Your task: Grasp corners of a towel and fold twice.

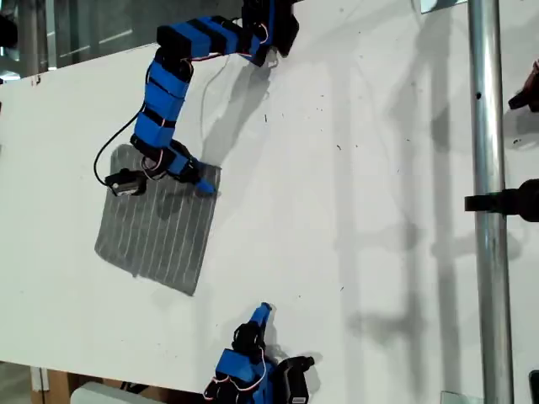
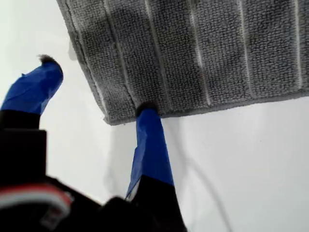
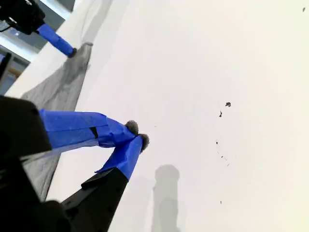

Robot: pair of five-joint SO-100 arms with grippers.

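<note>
My first end effector (image 2: 94, 84) is sitting apart at a corner (image 2: 112, 117) of the towel (image 1: 156, 236) lying flat on the table (image 1: 354, 210), while my second end effector (image 3: 137, 134) is pinching together on nothing.

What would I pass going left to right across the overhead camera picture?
towel → second gripper → metal pole

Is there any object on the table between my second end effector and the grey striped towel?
No. In the exterior view only bare white table lies between my second end effector and the grey striped cloth towel.
</note>
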